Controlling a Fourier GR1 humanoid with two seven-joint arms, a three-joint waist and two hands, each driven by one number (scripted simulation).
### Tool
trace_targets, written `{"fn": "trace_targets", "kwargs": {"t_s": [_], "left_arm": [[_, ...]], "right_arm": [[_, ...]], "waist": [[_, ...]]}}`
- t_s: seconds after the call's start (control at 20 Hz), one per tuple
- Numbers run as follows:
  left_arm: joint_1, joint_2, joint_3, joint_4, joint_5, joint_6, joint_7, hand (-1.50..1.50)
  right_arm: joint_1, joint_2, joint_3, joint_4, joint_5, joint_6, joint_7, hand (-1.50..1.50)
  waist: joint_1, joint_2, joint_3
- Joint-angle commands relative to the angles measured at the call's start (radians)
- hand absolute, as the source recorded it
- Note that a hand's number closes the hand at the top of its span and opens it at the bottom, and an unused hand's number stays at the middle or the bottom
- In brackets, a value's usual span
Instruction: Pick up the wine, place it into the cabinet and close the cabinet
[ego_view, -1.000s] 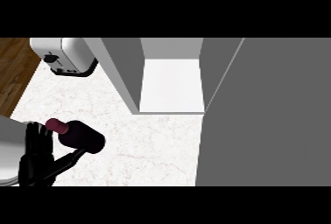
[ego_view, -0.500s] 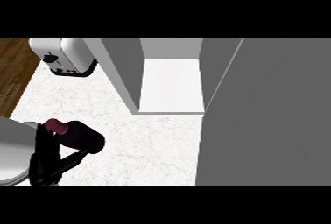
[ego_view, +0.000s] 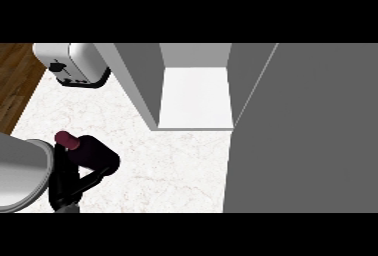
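Well left of the open cabinet (ego_view: 196, 95), the left hand (ego_view: 68, 180) is open around the wine bottle (ego_view: 88, 152), apparently ready to grip it.

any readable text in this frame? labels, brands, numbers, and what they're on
None readable.
Wine bottle, at the left hand: no label text shows.
Toaster: small dark marks on its side, too small to read.
Cabinet and counter: no print.
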Motion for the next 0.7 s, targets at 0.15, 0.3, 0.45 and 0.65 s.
{"fn": "trace_targets", "kwargs": {"t_s": [0.15,0.3,0.45,0.65], "left_arm": [[-0.030,-0.006,0.025,0.130,0.064,-0.091,-0.128,-1.50],[-0.016,-0.018,0.010,0.130,0.080,-0.140,-0.130,-1.50],[-0.069,0.036,0.028,0.212,0.102,-0.171,-0.146,-1.50],[-0.103,0.011,0.020,0.331,0.078,-0.173,-0.236,-1.50]], "right_arm": [[0.009,0.017,0.018,0.039,0.042,0.009,-0.067,-1.50],[-0.041,-0.013,-0.029,-0.026,-0.003,-0.014,0.045,-1.50],[-0.064,-0.010,-0.050,0.003,-0.037,-0.012,0.035,-1.50],[0.019,0.032,0.024,0.033,0.043,-0.001,-0.069,-1.50]], "waist": [[0.001,0.000,0.000],[0.003,-0.001,0.000],[0.002,0.000,0.000],[-0.002,0.001,0.000]]}}
